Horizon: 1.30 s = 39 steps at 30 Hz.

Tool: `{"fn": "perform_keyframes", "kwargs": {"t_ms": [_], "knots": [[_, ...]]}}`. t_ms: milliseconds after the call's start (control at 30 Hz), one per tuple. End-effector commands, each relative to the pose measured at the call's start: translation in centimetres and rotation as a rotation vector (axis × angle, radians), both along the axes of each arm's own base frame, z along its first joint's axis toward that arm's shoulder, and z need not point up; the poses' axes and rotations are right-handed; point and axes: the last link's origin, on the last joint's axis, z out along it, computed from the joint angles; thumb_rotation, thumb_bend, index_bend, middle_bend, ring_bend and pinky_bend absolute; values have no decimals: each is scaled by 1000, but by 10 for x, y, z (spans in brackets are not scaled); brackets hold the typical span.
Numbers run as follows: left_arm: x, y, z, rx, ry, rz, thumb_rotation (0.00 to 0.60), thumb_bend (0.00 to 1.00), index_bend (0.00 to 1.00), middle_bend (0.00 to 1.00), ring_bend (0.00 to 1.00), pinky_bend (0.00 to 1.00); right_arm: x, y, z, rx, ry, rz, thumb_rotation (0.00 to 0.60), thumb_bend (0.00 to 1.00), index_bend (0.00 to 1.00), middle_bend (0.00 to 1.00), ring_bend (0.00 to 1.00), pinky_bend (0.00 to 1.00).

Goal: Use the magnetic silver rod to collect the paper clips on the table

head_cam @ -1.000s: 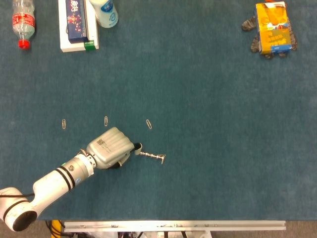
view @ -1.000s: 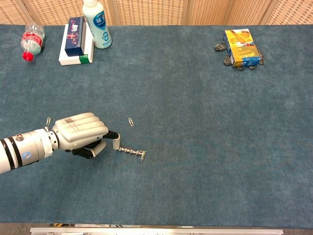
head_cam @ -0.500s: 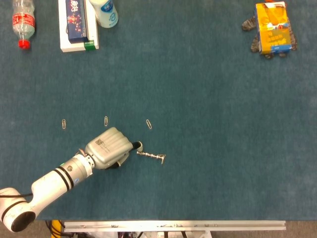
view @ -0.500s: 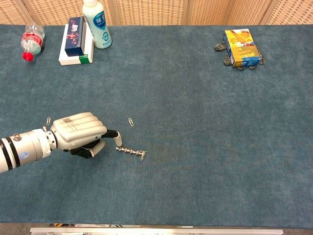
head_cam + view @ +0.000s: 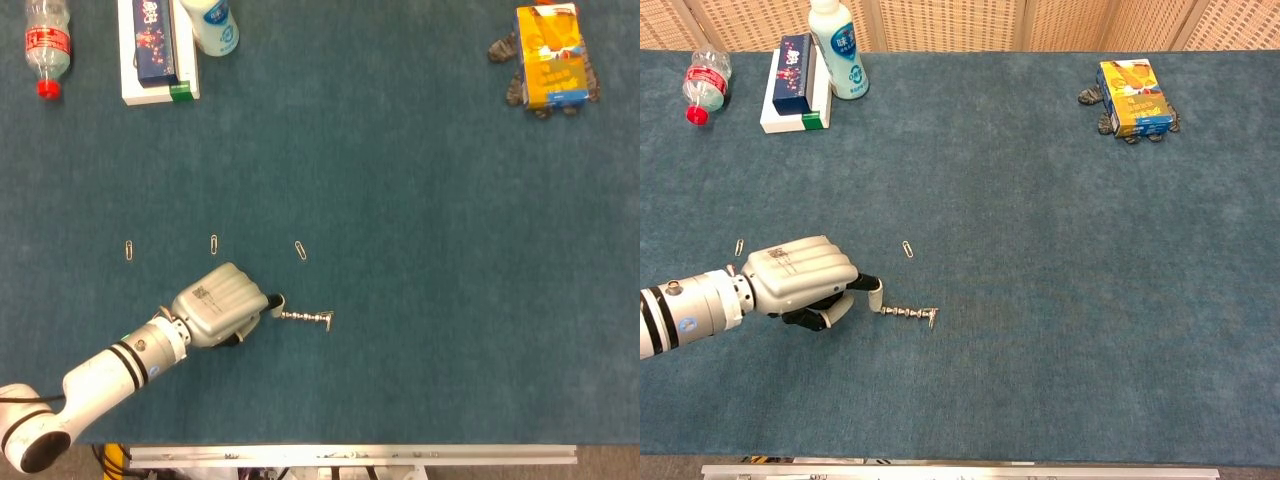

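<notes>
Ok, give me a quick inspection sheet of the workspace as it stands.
Surface: blue carpet-like table top; metal rail along near edge.
Job's things: silver rod lying flat, something small at its right end; three paper clips in a row beyond it, loose.
Clutter: clear bottle, box stack and white bottle far left; yellow carton on a grey object far right.
Hands: left hand fingertips at rod's left end, grip unclear; right hand not in view.
Cables: black ones at near left edge and on left arm.
Surroundings: woven panels behind table.
</notes>
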Motion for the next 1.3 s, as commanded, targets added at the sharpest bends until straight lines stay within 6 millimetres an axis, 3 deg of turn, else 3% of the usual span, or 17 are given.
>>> {"fn": "perform_keyframes", "kwargs": {"t_ms": [33,167,300,400,500,567,733,967,1300], "knots": [[1,-2,3,4,-14,-2,600,734,347,1000,905,791,0,0,1,-2,-1,2,600,369,241,156,0,9],[5,-6,15,30,-54,-19,600,728,316,1000,871,766,1,1,3,-6,0,7,600,369,241,156,0,9],[2,-9,35,78,-71,-28,600,725,289,949,771,724,3,2,5,-10,7,13,600,369,241,156,0,9],[-4,-10,48,111,-65,-9,600,725,284,830,654,668,5,2,6,-7,8,17,600,369,241,156,0,9],[-12,-13,64,148,-47,35,600,711,280,624,517,652,7,1,5,3,13,23,600,369,241,156,0,9],[-16,-16,71,166,-37,56,600,673,279,460,438,652,8,1,5,8,16,26,600,369,241,156,0,9],[-21,-26,86,211,-26,131,600,574,301,239,298,581,13,-2,2,22,24,38,600,369,241,156,0,9],[-22,-38,95,248,-33,233,600,452,356,133,120,328,16,-2,1,35,30,47,600,369,241,156,0,9],[-16,-52,89,243,-108,322,600,326,360,20,0,87,18,0,2,32,31,51,600,369,241,156,0,9]]}}
